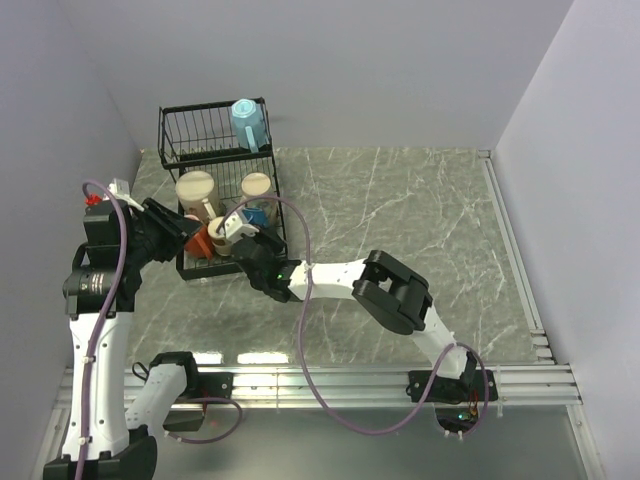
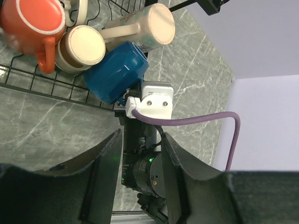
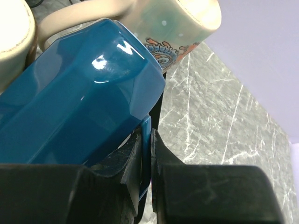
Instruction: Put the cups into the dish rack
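Note:
The black wire dish rack (image 1: 212,108) stands at the back left. A light blue cup (image 1: 247,124) lies on its upper shelf. On the lower tier sit three cream cups (image 1: 196,188) (image 1: 257,186), an orange-red cup (image 2: 32,21) and a dark blue cup (image 2: 117,72). My right gripper (image 3: 150,140) is shut on a thin edge of the dark blue cup (image 3: 74,107), which lies tilted over the rack's front wire (image 2: 46,88). My left gripper (image 2: 140,158) hangs open and empty just left of the rack's front, with the right arm's wrist showing between its fingers (image 2: 105,172).
A cream mug with a painted band (image 3: 177,28) lies right behind the dark blue cup. A purple cable (image 2: 201,119) loops off the right wrist's white camera housing (image 2: 152,100). Grey walls close in on the left and back, and marble tabletop (image 1: 420,210) stretches to the right.

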You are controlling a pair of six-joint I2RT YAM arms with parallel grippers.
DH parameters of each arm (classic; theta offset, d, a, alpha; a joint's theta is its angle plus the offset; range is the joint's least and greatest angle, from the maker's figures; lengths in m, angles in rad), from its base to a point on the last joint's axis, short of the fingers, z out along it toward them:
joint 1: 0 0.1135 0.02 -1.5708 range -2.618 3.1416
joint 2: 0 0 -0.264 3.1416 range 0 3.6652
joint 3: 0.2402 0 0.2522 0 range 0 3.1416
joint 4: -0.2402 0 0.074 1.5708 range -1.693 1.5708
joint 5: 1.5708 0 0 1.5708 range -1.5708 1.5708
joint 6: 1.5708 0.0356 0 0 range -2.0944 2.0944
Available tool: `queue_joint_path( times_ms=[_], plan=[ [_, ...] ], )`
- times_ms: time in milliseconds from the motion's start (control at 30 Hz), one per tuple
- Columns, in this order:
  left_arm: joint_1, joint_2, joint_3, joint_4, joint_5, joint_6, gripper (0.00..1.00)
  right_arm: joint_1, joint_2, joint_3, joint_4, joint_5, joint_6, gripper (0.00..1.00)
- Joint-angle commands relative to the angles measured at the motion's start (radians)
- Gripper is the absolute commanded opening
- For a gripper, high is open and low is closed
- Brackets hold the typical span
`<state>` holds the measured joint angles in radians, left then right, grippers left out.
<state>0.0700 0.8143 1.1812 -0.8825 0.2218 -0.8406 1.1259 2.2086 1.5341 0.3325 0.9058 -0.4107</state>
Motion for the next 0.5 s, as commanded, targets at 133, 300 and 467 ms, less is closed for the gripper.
queue_joint_path(
  times_ms=[133, 300, 467],
  plan=[
    [0.001, -0.032, -0.044, 0.013, -0.009, 0.029, 0.44, 0.009, 0.029, -0.002, 0.313, 0.103, -0.138, 0.00],
    [0.002, -0.056, -0.100, 0.027, -0.004, 0.023, 0.44, 0.014, 0.143, -0.015, 0.494, 0.140, -0.315, 0.00],
    [0.002, -0.090, -0.149, 0.043, -0.001, 0.009, 0.43, 0.032, 0.192, -0.038, 0.614, 0.174, -0.430, 0.00]
  ],
)
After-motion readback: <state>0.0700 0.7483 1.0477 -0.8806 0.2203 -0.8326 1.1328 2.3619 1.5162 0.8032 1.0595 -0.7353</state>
